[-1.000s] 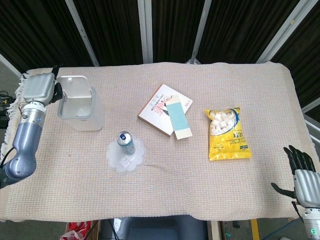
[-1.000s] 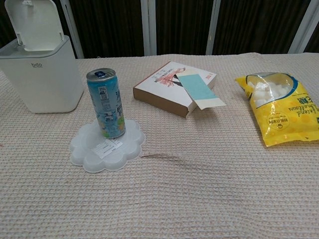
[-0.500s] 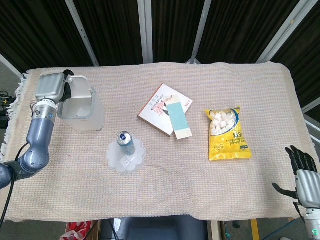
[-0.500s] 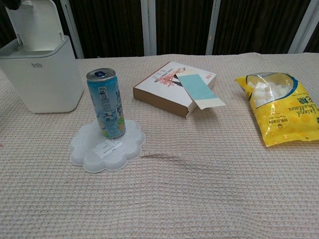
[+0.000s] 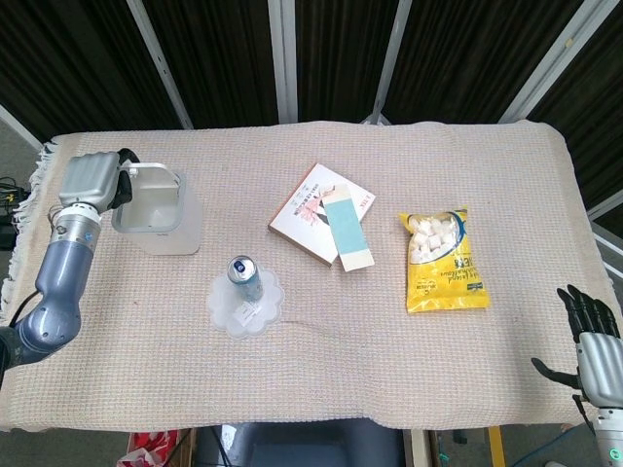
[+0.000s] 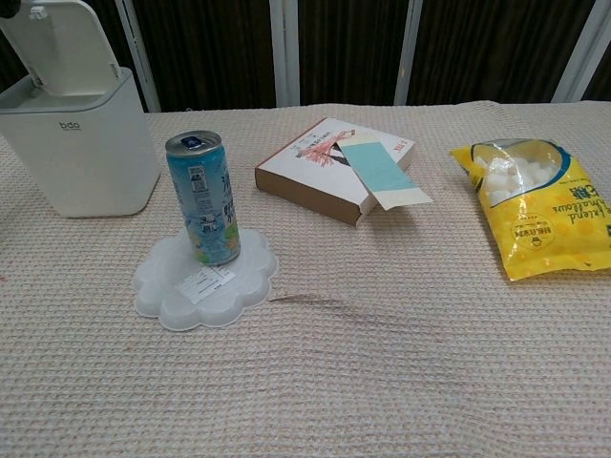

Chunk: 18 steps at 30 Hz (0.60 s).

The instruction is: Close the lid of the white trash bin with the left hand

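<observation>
The white trash bin (image 6: pixel 81 143) stands at the table's far left. Its lid (image 6: pixel 62 48) is raised at the back and tilted, but not over the opening; from above most of the opening is in view. My left hand (image 5: pixel 90 180) sits right behind the lid's left rear edge, grey back up, with dark fingers reaching to that edge; how they lie is hidden. A dark bit of the left hand (image 6: pixel 8 8) shows at the chest view's top-left corner. My right hand (image 5: pixel 589 341) hangs off the table's near right corner, fingers spread and holding nothing.
A blue drink can (image 6: pixel 203 198) stands on a clear plastic coaster (image 6: pixel 205 281) in front of the bin. A book (image 6: pixel 334 167) lies mid-table and a yellow snack bag (image 6: pixel 535 210) lies to the right. A beige cloth (image 6: pixel 382 363) covers the table.
My left hand swung in from the left to the lid's back. The lid has tipped a little but is still raised. The right hand stayed put.
</observation>
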Motion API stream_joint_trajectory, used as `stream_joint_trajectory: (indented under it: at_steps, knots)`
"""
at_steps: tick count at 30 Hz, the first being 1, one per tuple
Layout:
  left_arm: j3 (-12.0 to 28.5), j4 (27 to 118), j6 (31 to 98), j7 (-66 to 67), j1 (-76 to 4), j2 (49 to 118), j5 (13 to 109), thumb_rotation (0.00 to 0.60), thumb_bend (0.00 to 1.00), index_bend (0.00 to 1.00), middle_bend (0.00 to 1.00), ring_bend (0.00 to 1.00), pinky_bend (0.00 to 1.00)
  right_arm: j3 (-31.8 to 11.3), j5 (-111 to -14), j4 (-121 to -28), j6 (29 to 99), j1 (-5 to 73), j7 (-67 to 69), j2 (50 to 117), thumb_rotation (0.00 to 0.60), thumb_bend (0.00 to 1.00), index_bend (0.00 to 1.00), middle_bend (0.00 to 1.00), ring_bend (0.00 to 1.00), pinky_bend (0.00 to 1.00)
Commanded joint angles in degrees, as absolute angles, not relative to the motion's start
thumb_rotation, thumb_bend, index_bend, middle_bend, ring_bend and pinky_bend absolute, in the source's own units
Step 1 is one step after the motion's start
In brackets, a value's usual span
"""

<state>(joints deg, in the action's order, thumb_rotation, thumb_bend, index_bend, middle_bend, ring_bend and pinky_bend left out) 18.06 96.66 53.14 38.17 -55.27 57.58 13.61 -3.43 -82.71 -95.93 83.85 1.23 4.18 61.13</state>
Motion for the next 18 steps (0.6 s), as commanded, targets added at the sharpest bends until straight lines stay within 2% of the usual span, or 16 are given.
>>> stream_joint_trajectory:
  at_steps: [1, 9, 18]
  knots:
    - [17.07, 98.46, 52.84, 37.24, -54.42, 56.36, 14.21, 0.6, 0.81, 0.34, 0.99, 0.9, 1.0, -3.44, -82.66, -95.94, 83.82, 1.22, 4.24, 61.1, 0.6, 0.15, 0.0, 0.0, 0.0, 0.0]
    - [14.32, 101.96, 52.28, 34.69, -52.19, 54.75, 17.69, 0.6, 0.81, 0.33, 0.99, 0.9, 1.0, -3.3, -82.74, -96.06, 83.63, 1.23, 4.21, 61.05, 0.6, 0.15, 0.0, 0.0, 0.0, 0.0]
    - [11.84, 103.05, 52.01, 32.1, -50.69, 55.63, 21.4, 0.6, 0.81, 0.27, 0.99, 0.9, 1.0, -3.18, -82.78, -96.2, 83.51, 1.22, 4.09, 61.01, 0.6, 0.15, 0.0, 0.0, 0.0, 0.0]
